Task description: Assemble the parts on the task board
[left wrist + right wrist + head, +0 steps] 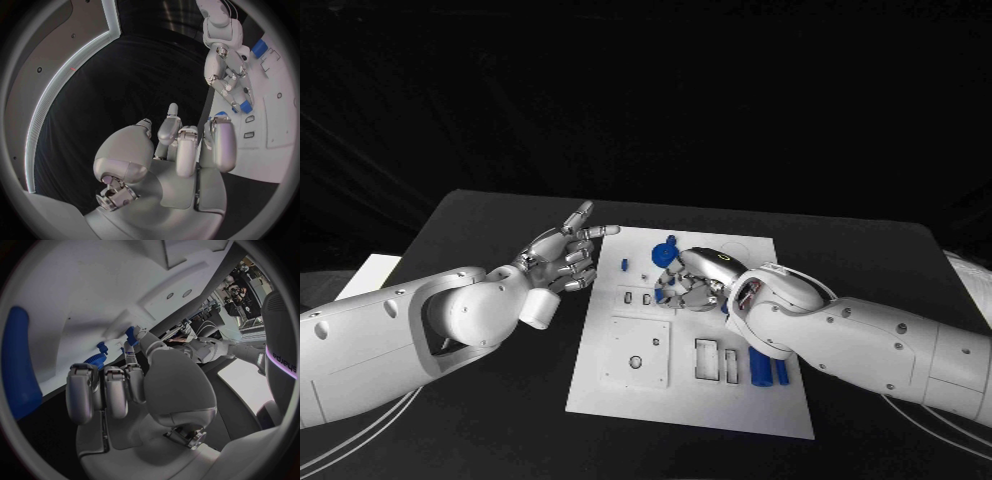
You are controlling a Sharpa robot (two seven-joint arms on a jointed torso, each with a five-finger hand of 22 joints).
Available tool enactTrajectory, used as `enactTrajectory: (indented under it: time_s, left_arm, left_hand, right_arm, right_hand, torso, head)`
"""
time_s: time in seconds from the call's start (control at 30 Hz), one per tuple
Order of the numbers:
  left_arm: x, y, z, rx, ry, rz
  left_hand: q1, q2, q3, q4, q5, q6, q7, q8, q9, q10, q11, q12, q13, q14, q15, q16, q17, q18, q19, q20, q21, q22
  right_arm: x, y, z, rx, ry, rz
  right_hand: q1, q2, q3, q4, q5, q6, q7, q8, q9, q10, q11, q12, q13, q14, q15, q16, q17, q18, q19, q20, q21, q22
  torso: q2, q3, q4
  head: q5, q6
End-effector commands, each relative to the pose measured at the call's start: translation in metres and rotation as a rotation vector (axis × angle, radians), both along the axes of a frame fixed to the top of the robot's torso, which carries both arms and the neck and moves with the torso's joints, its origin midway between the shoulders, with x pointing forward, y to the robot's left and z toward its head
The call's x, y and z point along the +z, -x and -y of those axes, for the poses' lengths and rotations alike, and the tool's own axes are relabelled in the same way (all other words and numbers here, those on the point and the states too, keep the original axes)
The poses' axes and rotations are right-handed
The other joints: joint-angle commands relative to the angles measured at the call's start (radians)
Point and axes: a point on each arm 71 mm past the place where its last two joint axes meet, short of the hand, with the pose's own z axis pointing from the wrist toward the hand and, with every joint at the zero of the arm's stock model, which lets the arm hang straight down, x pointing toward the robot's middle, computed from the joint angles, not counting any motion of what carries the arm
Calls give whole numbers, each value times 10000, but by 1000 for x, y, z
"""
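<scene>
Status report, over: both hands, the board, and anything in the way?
Left hand open, beside board. Right hand over board, fingers on a small blue part; grip unclear. Nothing blocking.

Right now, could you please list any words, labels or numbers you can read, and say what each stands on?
Pale lettering on the right arm's dark wrist band: too bent and blurred to read.
Task board: no readable print.
Left hand: no markings. Right hand: small pale C-shaped mark on its dark back cover.
</scene>
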Motion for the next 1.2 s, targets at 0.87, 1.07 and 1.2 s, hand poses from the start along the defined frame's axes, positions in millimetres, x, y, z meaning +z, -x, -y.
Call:
enactTrajectory:
  time_s: [0.87,1.07,1.2]
  left_arm:
    - [2,1,3,-244,54,98]
    - [2,1,3,-259,52,87]
    - [1,1,2,-264,49,81]
  left_hand:
    - [264,-7,53,-130,57,-101,-10,-53,23,-60,29,-20,38,1040,63,31,2630,8,11,56,-42,-2]
    - [264,-7,53,-130,57,-101,-10,-53,23,-60,29,-20,38,1040,63,31,2630,8,11,56,-42,-2]
    - [264,-7,53,-130,57,-101,-10,-53,23,-60,29,-20,38,1040,63,31,2630,8,11,56,-42,-2]
  right_arm:
    - [-3,2,-3,28,341,-189]
    - [-3,2,-3,51,329,-177]
    - [-3,2,-4,59,314,-168]
  right_hand:
    - [-107,-138,-160,38,39,-463,158,-74,-127,47,164,-207,1439,921,151,-61,2182,-26,69,150,-107,331]
    - [-124,-170,-190,48,45,-526,175,-74,-146,29,181,-231,1423,919,166,-66,2175,-22,62,165,-118,316]
    - [-148,-199,-222,61,44,-583,192,-75,-163,14,195,-252,1410,918,179,-67,2174,-21,59,177,-123,308]
  torso:
    - [-1,-3,1]
    - [0,-1,0]
    - [-4,-1,1]
  head:
    - [-10,-29]
    - [1,-38]
    - [0,-38]
